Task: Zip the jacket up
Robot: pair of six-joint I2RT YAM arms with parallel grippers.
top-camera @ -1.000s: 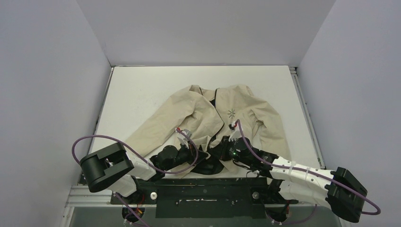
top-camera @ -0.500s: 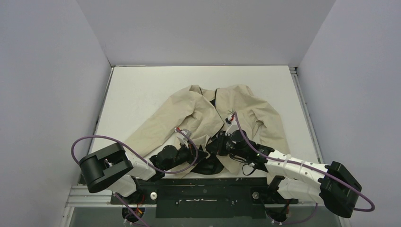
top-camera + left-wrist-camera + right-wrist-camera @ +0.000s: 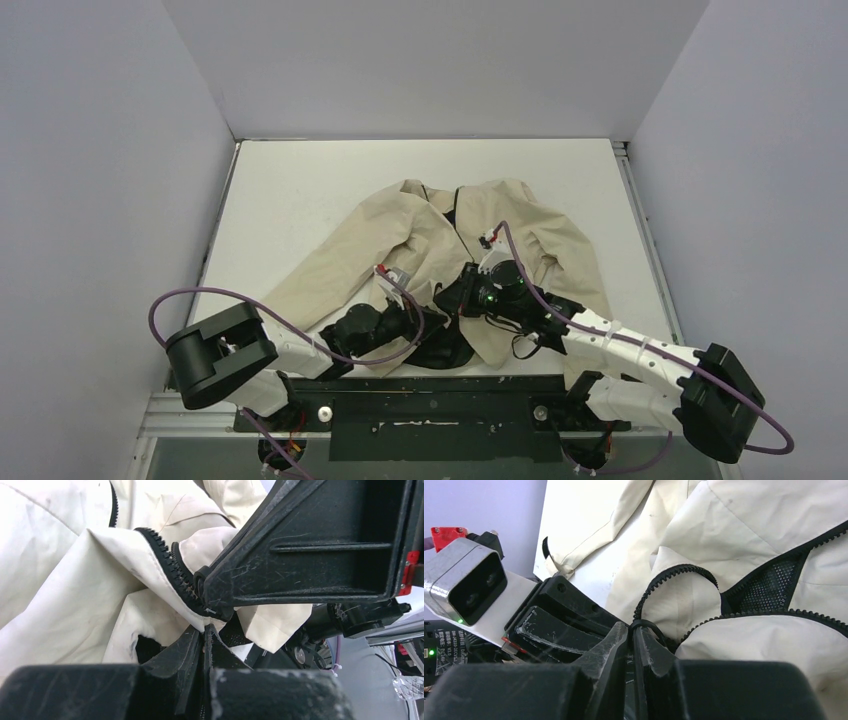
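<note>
The beige jacket [image 3: 420,235] lies spread on the white table, collar at the far side and its front open at the bottom, where dark lining shows. My left gripper [image 3: 204,630] is shut on the beige hem edge just below the black zipper teeth [image 3: 167,560]. Close beside it, my right gripper [image 3: 630,629] is shut on a thin black loop, the zipper pull [image 3: 646,625]. From above, both grippers meet at the jacket's lower front, the left gripper [image 3: 425,318] nearer me and the right gripper [image 3: 458,298] just beyond it. The zipper slider itself is hidden by the fingers.
The table [image 3: 300,180] ends in grey walls on three sides. The jacket's left sleeve [image 3: 310,280] runs toward the near left edge. Purple cables arc over both arms. The left wrist camera [image 3: 466,587] sits well back from my right gripper's fingers.
My right gripper has moved away from the near edge, up along the jacket's front, keeping its hold. The left gripper shifted slightly the same way.
</note>
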